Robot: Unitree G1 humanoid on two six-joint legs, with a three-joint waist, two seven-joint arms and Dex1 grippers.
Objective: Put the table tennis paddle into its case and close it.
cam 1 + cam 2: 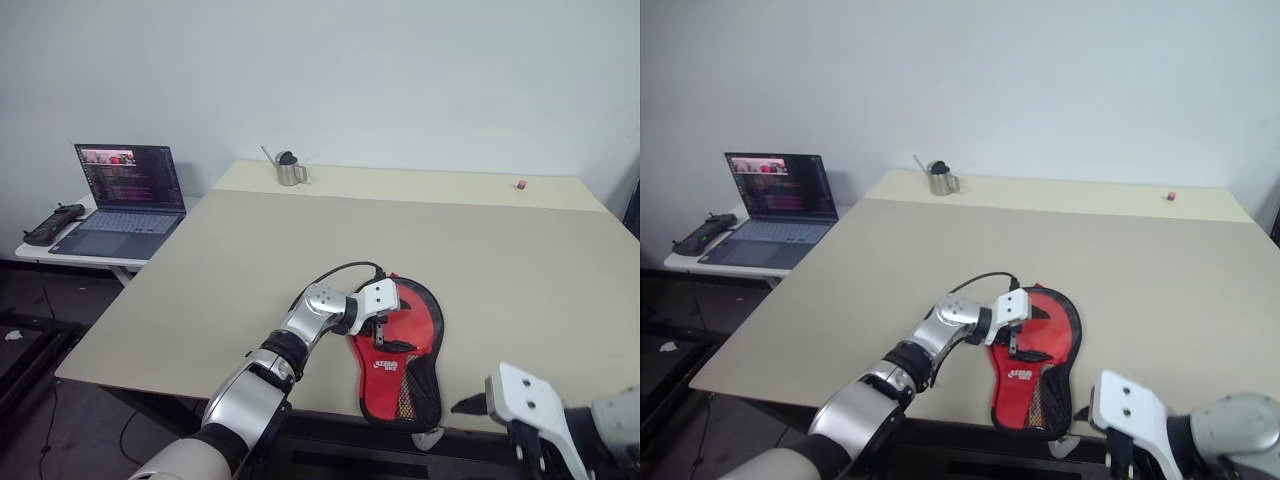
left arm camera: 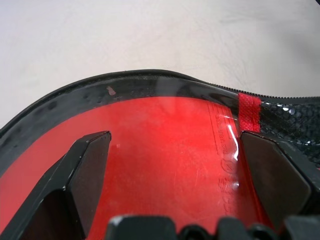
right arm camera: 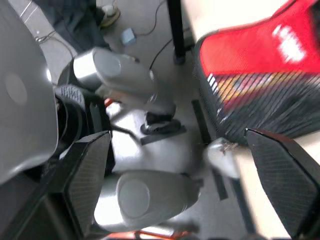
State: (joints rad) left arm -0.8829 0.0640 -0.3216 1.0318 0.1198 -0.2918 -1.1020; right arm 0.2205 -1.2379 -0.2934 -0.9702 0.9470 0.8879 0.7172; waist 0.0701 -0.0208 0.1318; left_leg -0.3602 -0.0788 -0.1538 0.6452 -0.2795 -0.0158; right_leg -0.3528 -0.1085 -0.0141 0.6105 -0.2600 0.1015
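Note:
The case (image 1: 400, 345) lies flat near the table's front edge, red panel and white logo up, with black mesh at its near end. The table tennis paddle sits inside it, and its striped handle (image 3: 235, 87) shows through the mesh. My left gripper (image 2: 175, 140) is open over the round far end of the case, its fingers (image 2: 90, 165) spread on the glossy red surface, close to the black zip edge (image 2: 150, 80). My right gripper (image 3: 177, 137) hangs open off the table's front edge, right of the case's near end, with nothing between its fingers. A small pale tag (image 1: 428, 437) hangs at the case's near end.
A black cable (image 1: 345, 270) loops from my left wrist over the table (image 1: 300, 230). A metal cup (image 1: 290, 170) stands at the far edge and a small red thing (image 1: 521, 184) at the far right. A laptop (image 1: 125, 200) sits on a side table to the left.

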